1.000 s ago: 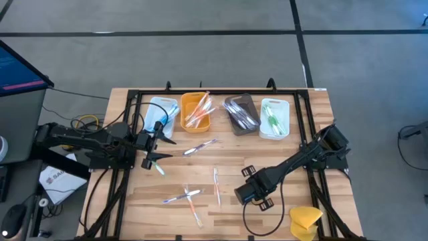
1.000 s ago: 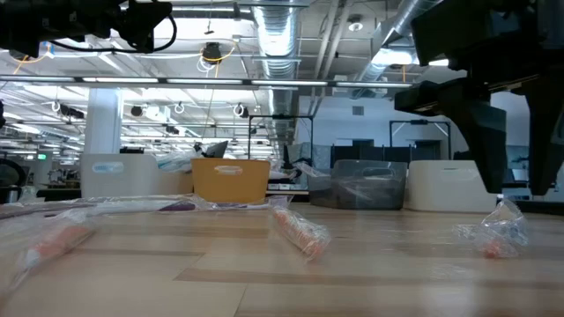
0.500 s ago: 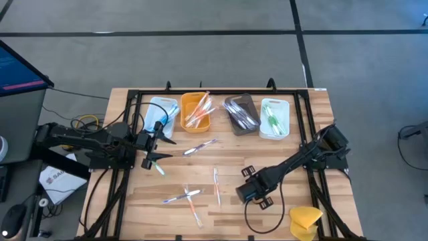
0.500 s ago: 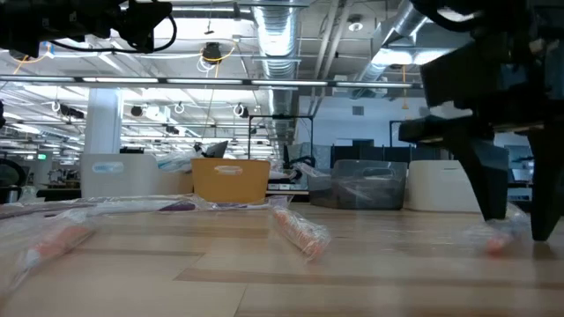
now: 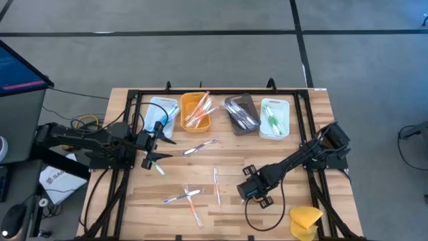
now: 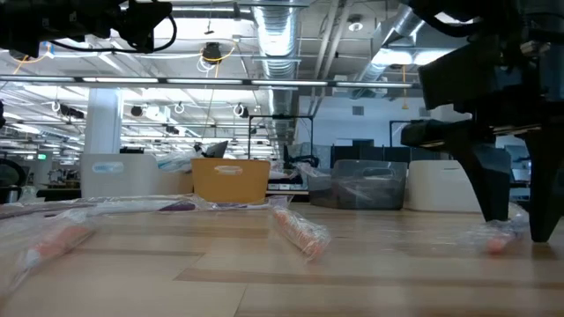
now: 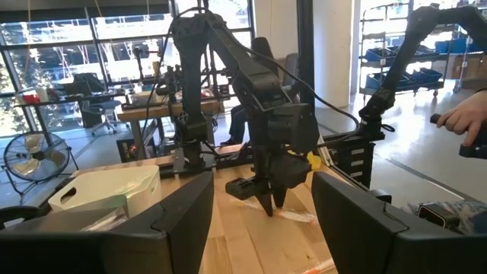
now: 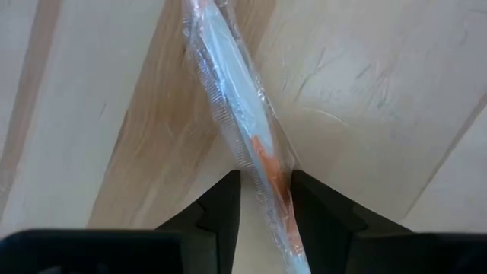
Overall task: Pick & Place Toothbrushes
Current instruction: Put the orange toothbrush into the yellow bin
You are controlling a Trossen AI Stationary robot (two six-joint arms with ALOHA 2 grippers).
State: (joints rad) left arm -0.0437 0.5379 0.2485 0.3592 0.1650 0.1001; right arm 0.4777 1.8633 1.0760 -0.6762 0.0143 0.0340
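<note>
No text, label, brand, number or sign can be read in any of the views. In the high view, a white sheet point(image 5: 57, 179) at the lower left of the frame, on the floor beside the table, carries dark lettering, but it is too small and partly hidden by the arm to make out. The monitor point(image 5: 20, 67) at the left edge shows a blue screen with nothing legible.

Two black jointed arms point(image 5: 301, 158), black cables, dark angular fingers point(image 8: 221, 202).
</note>
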